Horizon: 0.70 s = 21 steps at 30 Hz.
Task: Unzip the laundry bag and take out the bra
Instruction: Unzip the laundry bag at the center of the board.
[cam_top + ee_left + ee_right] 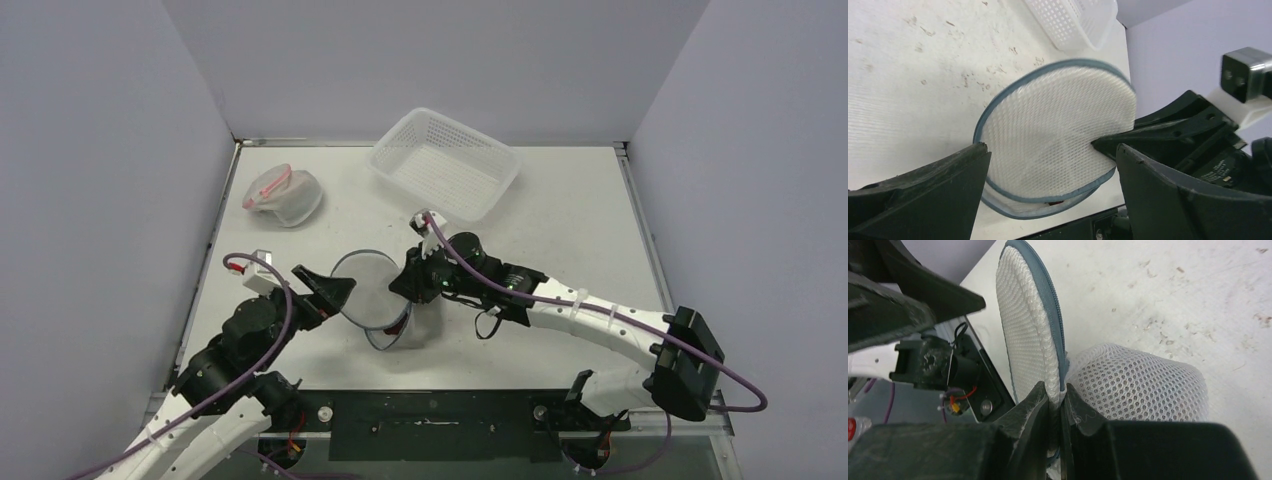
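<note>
Your right gripper (1060, 392) clenched on blue-trimmed rim of mesh laundry bag (1025, 325), flap upright; your left gripper (1050, 150) released, jaws wide either side of flap

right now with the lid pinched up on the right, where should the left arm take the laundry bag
Probably the laundry bag's lower blue rim, approached from the left arm's side, opposite the right fingers. The lid stands lifted, leaving that zip-trimmed edge exposed, and the open left fingers face it.
</note>
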Motion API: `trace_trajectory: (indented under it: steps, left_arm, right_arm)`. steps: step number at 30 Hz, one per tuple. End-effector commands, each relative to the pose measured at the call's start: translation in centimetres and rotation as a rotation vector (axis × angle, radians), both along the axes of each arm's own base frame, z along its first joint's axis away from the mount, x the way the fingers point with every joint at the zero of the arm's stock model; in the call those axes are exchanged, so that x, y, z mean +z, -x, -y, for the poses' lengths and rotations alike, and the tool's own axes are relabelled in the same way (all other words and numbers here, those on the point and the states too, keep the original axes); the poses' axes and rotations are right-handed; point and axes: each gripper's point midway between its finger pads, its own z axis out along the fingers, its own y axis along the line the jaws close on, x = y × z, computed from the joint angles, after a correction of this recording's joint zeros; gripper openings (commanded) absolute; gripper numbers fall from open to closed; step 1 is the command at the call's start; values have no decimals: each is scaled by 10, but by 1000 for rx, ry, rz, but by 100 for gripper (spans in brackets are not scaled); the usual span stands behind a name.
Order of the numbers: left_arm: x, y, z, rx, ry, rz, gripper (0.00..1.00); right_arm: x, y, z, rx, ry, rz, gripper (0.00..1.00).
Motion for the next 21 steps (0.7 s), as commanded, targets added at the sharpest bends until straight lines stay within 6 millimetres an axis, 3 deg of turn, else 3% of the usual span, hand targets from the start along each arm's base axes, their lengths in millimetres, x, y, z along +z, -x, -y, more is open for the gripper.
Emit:
trace_trajectory:
  steps: [1,4,8,15,17,19,21]
  left_arm:
    - [3,5,-25,57,-74,34,96]
    - [-11,8,-20,31,-62,18,96]
    - [-34,11,-10,-17,-57,-17,96]
    - [-75,6,0,-42,-107,-78,100]
    - [-85,5,4,-56,-123,-101,100]
    - [-91,5,8,-72,-131,-120,100]
    - [-92,4,12,-86,-126,-123,96]
  right_arm:
    - [-1,3,-6,123,-59,6,5]
    - [-23,-3,16,69,-78,-34,5]
    - [-50,3,44,24,-51,-69,5]
    - [-80,5,83,-67,37,-89,5]
    - [-82,2,91,-106,59,-86,17]
    - [-77,-1,100,-147,81,-69,43]
    - [-67,-3,105,-178,90,-48,59]
